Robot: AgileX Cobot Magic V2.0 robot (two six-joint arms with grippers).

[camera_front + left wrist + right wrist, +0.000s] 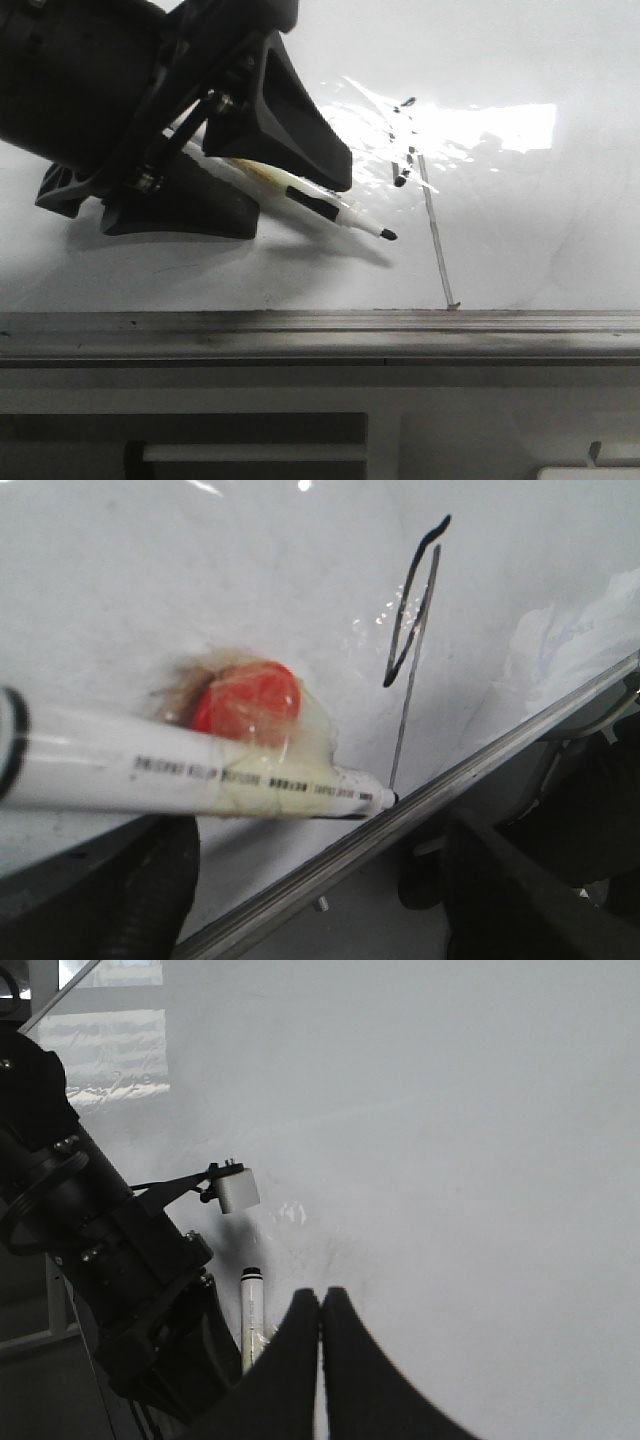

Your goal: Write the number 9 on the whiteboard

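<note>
One marker is by the open left tool, tip beside the number 9 on the whiteboard; right tool clenched, holding nothing.

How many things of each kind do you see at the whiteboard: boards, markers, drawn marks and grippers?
Whiteboard: 1
Marker, by the open left gripper: 1
Drawn mark, the number 9: 1
Grippers: 2, the left gripper and the right gripper, its fingers together with nothing between them
Total: 5
</note>
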